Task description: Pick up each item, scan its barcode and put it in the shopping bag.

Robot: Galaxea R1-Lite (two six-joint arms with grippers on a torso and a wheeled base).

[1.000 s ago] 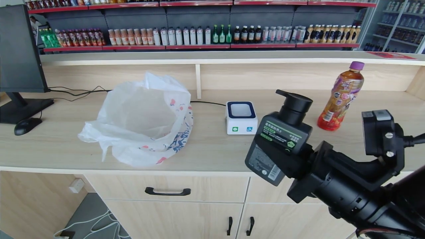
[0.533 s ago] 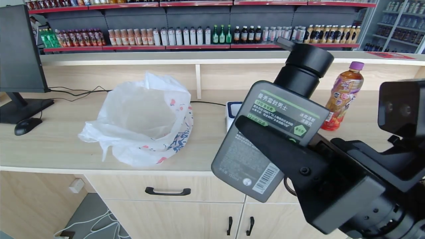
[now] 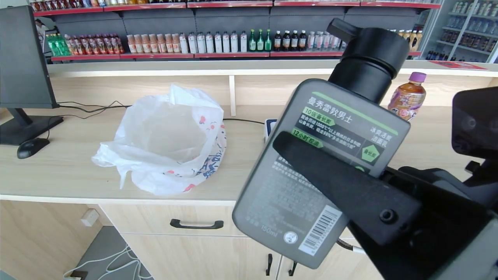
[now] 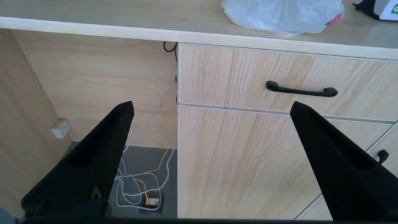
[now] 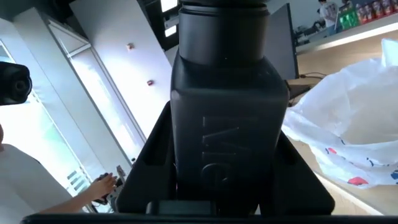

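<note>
Head cam is looking forward and down over the counter (image 3: 58,171), dark bottle (image 3: 272,202) sitting right at the lens. Left wrist cam is hanging just above counter level, facing the drawer front (image 4: 249,74). Right wrist cam is staring along the bottle, very close. All three are catching the shopping bag (image 3: 167,140).

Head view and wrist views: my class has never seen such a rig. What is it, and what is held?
A two-armed robot at a shop counter. The head view looks down from its head; each wrist view looks along one arm. The right gripper is shut on a dark grey pump bottle with black cap, close to the head camera. The left gripper hangs open before the wooden drawers. On the pale wooden counter: a white plastic shopping bag, a white scanner box, an orange drink bottle.
</note>
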